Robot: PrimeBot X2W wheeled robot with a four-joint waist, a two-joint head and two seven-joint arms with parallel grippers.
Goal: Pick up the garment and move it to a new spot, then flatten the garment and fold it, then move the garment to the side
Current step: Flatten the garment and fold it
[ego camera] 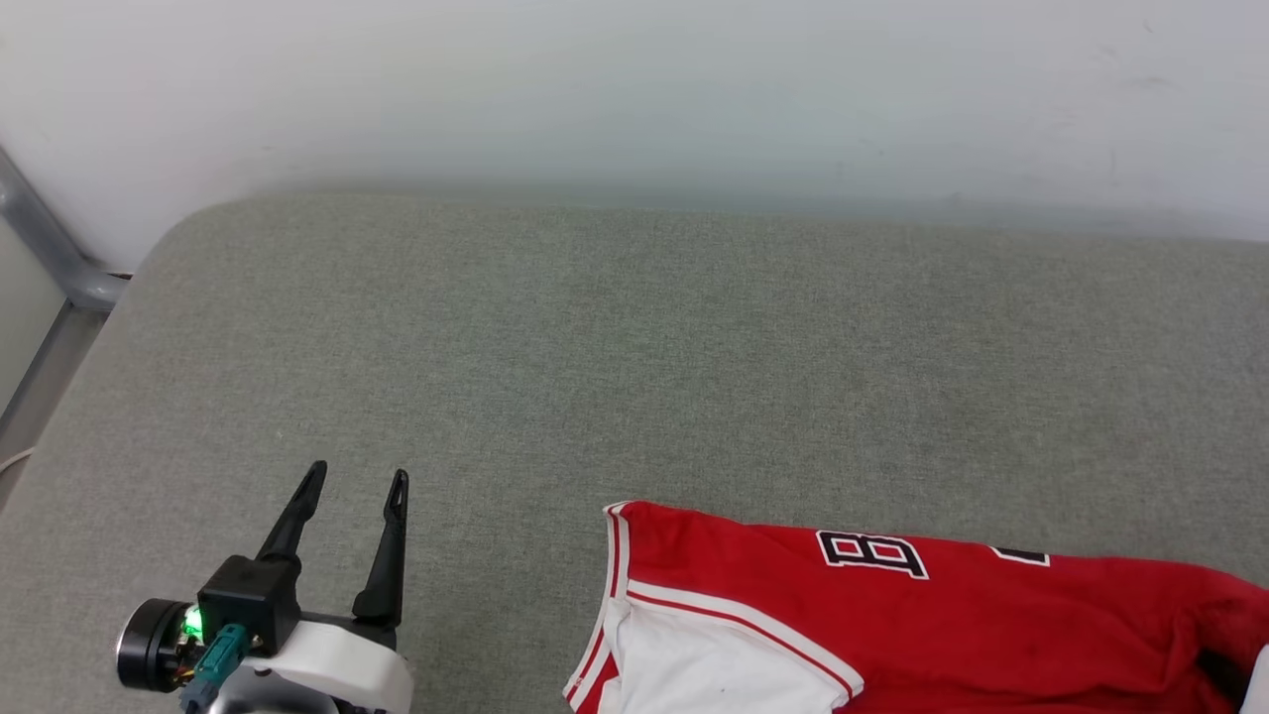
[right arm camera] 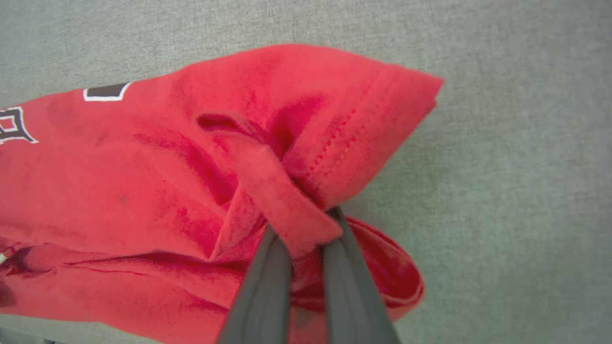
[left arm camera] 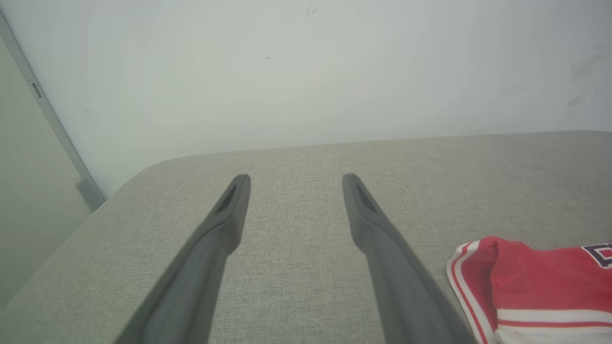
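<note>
A pale wall [ego camera: 634, 89] fills the top of the head view, and below it a grey padded surface [ego camera: 634, 357] spreads across the rest of the frame, its rounded corner at the upper left. The garment [ego camera: 892, 615] lies on this surface along the lower right edge of the head view, red body with black-and-white lettering uppermost and a white sleeve with striped trim at the bottom centre. The left gripper [ego camera: 358, 472] sits at the lower left of that view, jaws spread and empty, well apart from the garment's striped edge to its right. In the right wrist view, the right gripper [right arm camera: 306, 234] rises from the bottom centre, its jaws pinching a bunched red fold near the stitched hem.
</note>
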